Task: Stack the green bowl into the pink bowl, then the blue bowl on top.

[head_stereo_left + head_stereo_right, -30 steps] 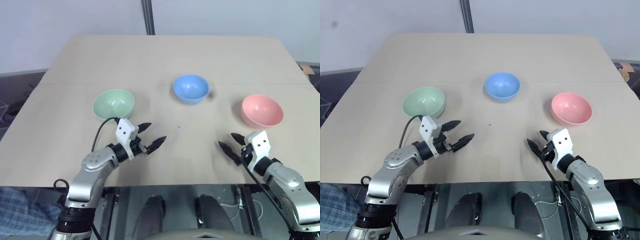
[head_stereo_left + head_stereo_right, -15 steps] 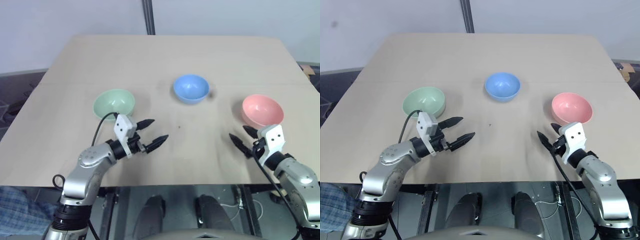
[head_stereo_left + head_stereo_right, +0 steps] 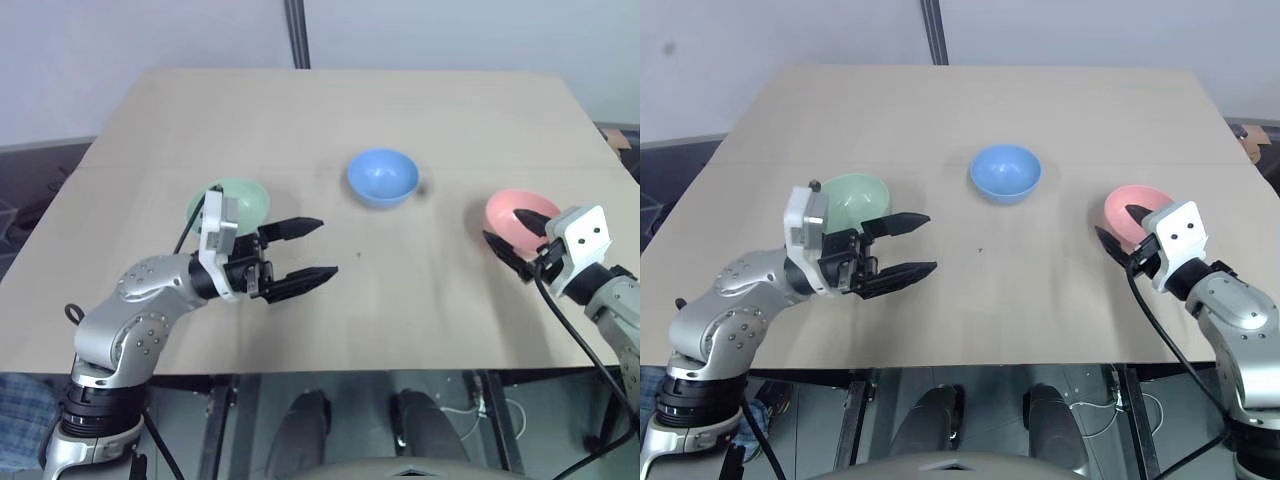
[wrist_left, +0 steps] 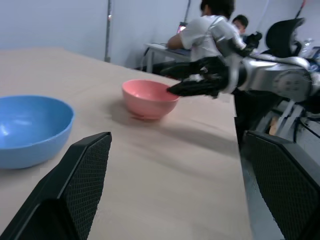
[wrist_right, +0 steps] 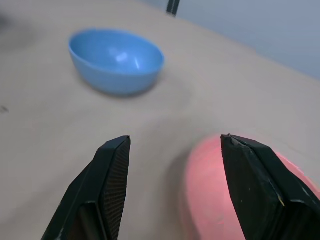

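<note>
From the head views, both arms have lifted off the tabletop [image 3: 400, 300]: the left pincer [image 3: 312, 248], fingers spread wide and empty, now hangs level beside the green bowl [image 3: 245, 200], while the right pincer [image 3: 518, 232], parted and empty, has climbed to the pink bowl [image 3: 515, 208]. The blue bowl [image 3: 382, 177] sits untouched between them. Left wrist view: pink bowl ahead, blue bowl nearby. Right wrist view: fingers apart over the pink rim. No stacking yet.

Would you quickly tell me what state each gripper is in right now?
Left gripper: open, holding nothing, beside the green bowl.
Right gripper: open, holding nothing, at the pink bowl.
</note>
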Tool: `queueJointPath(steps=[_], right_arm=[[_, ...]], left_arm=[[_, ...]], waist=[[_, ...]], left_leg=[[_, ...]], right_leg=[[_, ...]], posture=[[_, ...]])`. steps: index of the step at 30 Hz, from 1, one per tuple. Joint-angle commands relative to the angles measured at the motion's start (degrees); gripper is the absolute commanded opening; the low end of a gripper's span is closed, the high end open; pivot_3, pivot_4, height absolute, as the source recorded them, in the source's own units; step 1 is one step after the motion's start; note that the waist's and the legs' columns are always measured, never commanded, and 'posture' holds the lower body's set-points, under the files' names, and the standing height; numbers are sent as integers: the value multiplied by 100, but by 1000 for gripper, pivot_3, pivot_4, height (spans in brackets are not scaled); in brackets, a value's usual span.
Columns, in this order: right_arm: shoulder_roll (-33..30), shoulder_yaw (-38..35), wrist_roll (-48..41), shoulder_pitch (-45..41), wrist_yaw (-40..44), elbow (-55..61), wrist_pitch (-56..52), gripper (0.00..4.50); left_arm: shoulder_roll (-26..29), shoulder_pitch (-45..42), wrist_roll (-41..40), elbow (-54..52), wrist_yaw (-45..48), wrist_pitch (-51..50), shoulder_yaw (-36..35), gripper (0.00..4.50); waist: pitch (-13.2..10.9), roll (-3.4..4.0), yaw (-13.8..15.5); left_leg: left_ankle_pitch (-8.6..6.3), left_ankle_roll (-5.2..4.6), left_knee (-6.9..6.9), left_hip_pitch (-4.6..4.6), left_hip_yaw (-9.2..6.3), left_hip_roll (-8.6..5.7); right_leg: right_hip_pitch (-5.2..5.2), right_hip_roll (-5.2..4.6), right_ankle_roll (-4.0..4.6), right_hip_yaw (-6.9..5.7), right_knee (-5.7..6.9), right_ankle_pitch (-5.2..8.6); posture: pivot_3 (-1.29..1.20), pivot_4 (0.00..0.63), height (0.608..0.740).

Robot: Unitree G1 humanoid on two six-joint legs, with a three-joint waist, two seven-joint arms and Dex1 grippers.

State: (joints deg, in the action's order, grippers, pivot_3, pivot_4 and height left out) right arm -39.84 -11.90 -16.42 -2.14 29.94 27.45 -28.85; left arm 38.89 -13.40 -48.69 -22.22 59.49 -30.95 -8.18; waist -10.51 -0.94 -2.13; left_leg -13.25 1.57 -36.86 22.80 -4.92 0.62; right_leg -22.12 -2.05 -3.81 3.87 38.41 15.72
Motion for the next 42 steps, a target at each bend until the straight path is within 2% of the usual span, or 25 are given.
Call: queueJointPath(steps=[1,12,13,14,18,27,32,37,42], right_arm=[[-355,232,234,-223,141,-121,-331,3004],[-1166,1241,819,-1385,524,-1164,-1576,3004],[-1202,1325,854,-1446,588,-1187,-1582,2468],[-1225,1406,869,-1503,662,-1191,-1601,2135],[-1216,1592,937,-1640,827,-1201,-1585,22],[-1315,1703,1081,-1673,1177,-917,-1155,22],[-1418,1978,858,-1787,1848,50,-911,22],[-1242,2854,849,-2090,2061,1044,-1688,22],[-575,3677,956,-2637,1835,1245,-2361,22]], left_arm=[[152,-116,-149,-279,129,-57,-79,4500],[340,-133,-77,-324,168,-61,-109,4500],[351,-126,-77,-329,167,-65,-117,4500],[362,-116,-76,-334,164,-68,-130,4500],[398,-58,-72,-354,140,-63,-169,4500],[463,46,-111,-406,121,-68,-241,4500],[543,44,-83,-304,195,-48,-269,4500],[651,110,41,-162,326,10,-273,4500],[687,160,102,-78,409,33,-312,4500]], waist=[[0,0,-3],[-2,0,-10],[-2,0,-9],[-2,0,-9],[-2,0,-9],[-3,1,-10],[-7,8,-21],[-7,8,-12],[-8,7,-13]], left_leg=[[0,0,2,0,0,1],[0,0,6,1,1,1],[0,0,7,1,1,1],[0,0,10,3,1,1],[0,0,14,7,0,1],[0,0,16,9,-1,1],[0,0,25,8,0,4],[0,0,28,10,-3,5],[0,0,27,11,-5,4]], right_leg=[[0,0,0,0,0,0],[-2,0,0,1,-7,0],[-2,1,0,0,-8,0],[-3,0,0,0,-10,0],[-3,0,0,0,-21,-1],[-3,-1,-1,-3,-27,-1],[-9,1,-1,-3,-27,-1],[-8,0,-1,-6,-35,-1],[-9,0,-1,-8,-35,-1]], posture=[[0,150,740],[0,150,740],[0,150,740],[0,150,740],[0,150,740],[0,150,740],[0,150,740],[0,150,740],[0,150,740]])
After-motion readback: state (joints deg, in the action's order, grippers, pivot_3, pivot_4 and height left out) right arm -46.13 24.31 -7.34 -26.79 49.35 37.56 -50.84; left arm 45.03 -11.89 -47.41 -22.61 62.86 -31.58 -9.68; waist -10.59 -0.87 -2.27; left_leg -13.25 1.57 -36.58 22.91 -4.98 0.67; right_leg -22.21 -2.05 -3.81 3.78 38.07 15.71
